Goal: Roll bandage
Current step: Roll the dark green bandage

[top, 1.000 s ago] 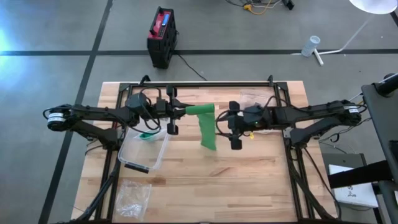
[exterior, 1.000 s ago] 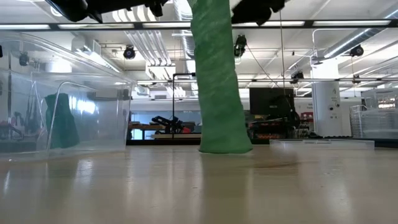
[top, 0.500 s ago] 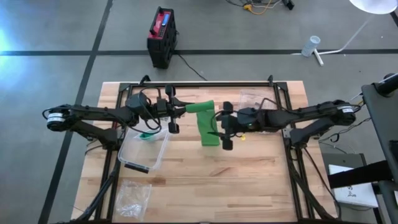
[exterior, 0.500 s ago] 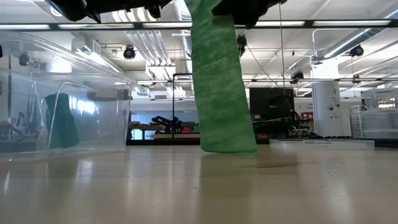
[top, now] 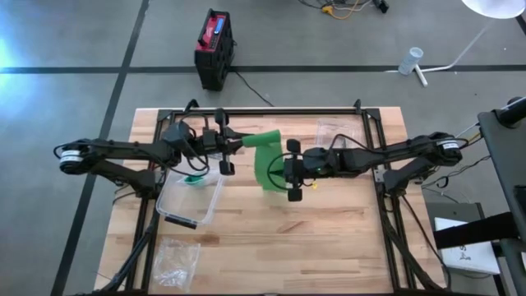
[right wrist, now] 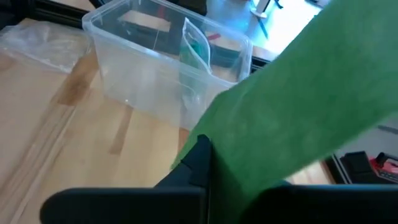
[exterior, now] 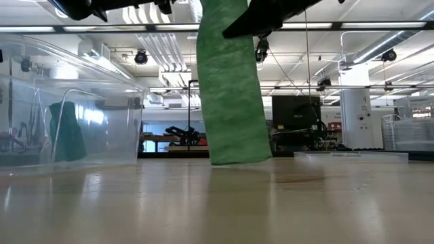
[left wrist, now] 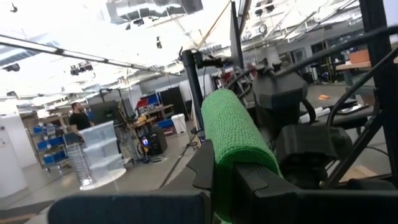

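We see the green bandage (top: 268,161) hanging above the pale wood bench (top: 329,238), its lower end near the boards. The left hand (top: 227,145) is clamped on its upper end; the right hand (top: 288,169) pinches it lower down. A clear bin (top: 191,197) sits nearby (workshop shelving and ceiling lights fill the room behind).

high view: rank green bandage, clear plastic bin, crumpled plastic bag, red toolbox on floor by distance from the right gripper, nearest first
1. green bandage: in the right gripper, mid-table.
2. clear plastic bin: on the table, toward the left arm's side.
3. and 4. crumpled plastic bag, at the table's near-left corner, and red toolbox, on the floor beyond the table's far edge: too close to call.
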Controlling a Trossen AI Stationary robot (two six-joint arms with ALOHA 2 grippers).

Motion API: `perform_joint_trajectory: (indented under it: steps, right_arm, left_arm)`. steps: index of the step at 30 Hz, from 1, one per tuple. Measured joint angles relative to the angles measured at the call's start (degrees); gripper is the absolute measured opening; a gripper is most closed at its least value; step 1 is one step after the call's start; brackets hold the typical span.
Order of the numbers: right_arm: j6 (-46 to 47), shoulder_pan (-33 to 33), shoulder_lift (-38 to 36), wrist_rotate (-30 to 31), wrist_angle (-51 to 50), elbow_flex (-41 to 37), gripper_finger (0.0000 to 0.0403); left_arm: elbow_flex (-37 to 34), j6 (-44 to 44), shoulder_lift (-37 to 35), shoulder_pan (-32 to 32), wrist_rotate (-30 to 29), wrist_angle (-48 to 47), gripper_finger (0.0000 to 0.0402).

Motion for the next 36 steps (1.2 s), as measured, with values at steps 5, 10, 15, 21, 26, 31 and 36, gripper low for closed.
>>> perform_joint_trajectory:
  steps: [5, 10, 15, 21, 26, 31, 36]
  right_arm:
    - [0.0, 0.9, -0.1, -6.4, -1.2, 0.0, 0.0003]
    - [1.5, 2.2, 0.2, -11.3, -2.0, 0.0, 0.0001]
    - [1.3, 3.3, -0.1, -11.5, -2.7, 0.5, 0.0001]
    - [-1.3, 4.3, -0.9, -13.9, -3.0, 3.9, 0.0]
    - [-4.0, 4.9, -1.5, -17.9, -6.3, 8.8, 0.0]
    - [-6.7, 5.2, -2.0, -19.7, -7.0, 12.9, 0.0]
    - [-6.2, 4.9, -2.1, -19.6, -5.1, 16.4, 0.0]
  left_arm:
    - [0.0, -0.6, -1.5, 1.0, -0.1, 2.1, 0.0007]
    - [0.0, -4.3, -1.3, 3.7, -3.3, 5.1, 0.0007]
    - [0.0, -5.9, 0.3, 6.5, -3.4, 4.8, 0.0007]
    - [0.0, -1.6, 2.8, 7.8, -3.4, 2.9, 0.0007]
    - [0.0, 4.4, 3.8, 8.0, -3.5, -0.9, 0.0007]
    - [0.0, 8.2, 3.8, 8.0, -4.1, -4.6, 0.0007]
    - [-0.3, 10.2, 3.8, 8.0, -4.3, -8.2, 0.0007]
